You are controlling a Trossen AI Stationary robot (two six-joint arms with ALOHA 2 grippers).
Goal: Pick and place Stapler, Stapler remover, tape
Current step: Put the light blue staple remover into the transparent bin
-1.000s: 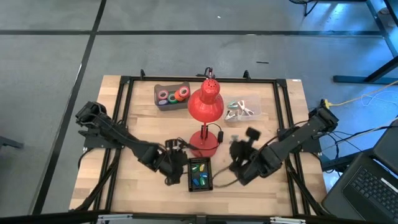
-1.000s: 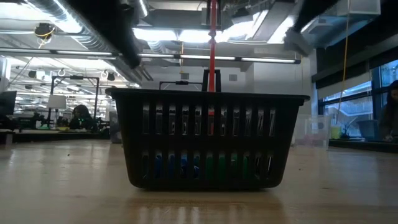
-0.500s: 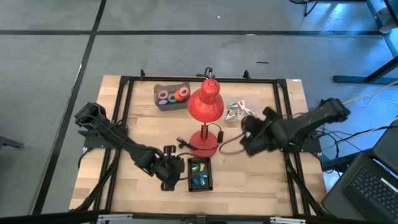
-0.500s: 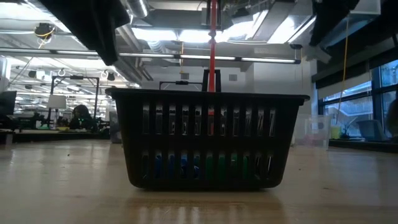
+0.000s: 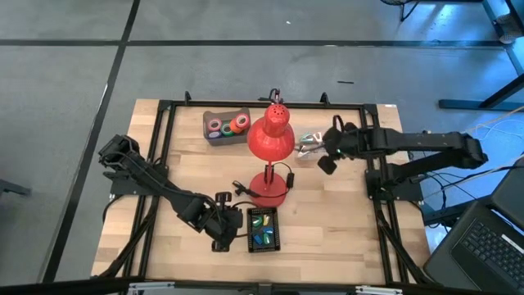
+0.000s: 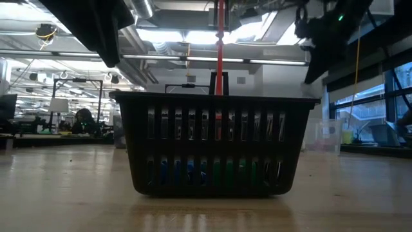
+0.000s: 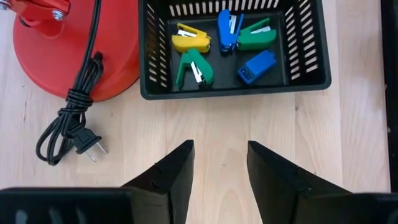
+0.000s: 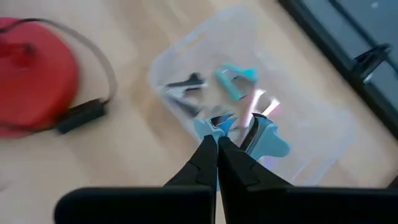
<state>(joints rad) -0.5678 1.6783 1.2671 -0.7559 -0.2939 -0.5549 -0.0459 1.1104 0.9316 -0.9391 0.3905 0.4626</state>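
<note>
The right hand (image 5: pixel 326 156) is hanging over the clear tray (image 5: pixel 327 146) of staple removers (image 8: pixel 264 134) at the far right of the worktop (image 5: pixel 327 238), its fingers (image 8: pixel 214 158) pressed together and holding nothing. As it is, it cannot take anything: coming down shut, it would be shoving the removers about or nudging the light tray toward the red lamp (image 5: pixel 270 139) just beside it. The removers are lying jumbled, some overlapping, so a pinch could be catching two at once or slipping off a metal jaw. The pale blue remover nearest the fingertips seems to be lying with its long axis running away from the hand and a little askew; which end is its mouth I cannot tell through the blur. The left hand (image 7: pixel 219 169) is waiting low over the worktop with its fingers spread part way and empty, just beside the black basket (image 5: pixel 264 244), where five coloured staplers (image 7: pixel 227 29) are lying at different angles: the blue one pointing along the basket's short side, the green ones slanting. The tape rolls (image 5: pixel 228 126) are sitting in a grey tray (image 5: pixel 210 118) at the far left, untouched. The lamp's cable (image 7: pixel 74 118) is trailing near the left hand and could be snagging it.
</note>
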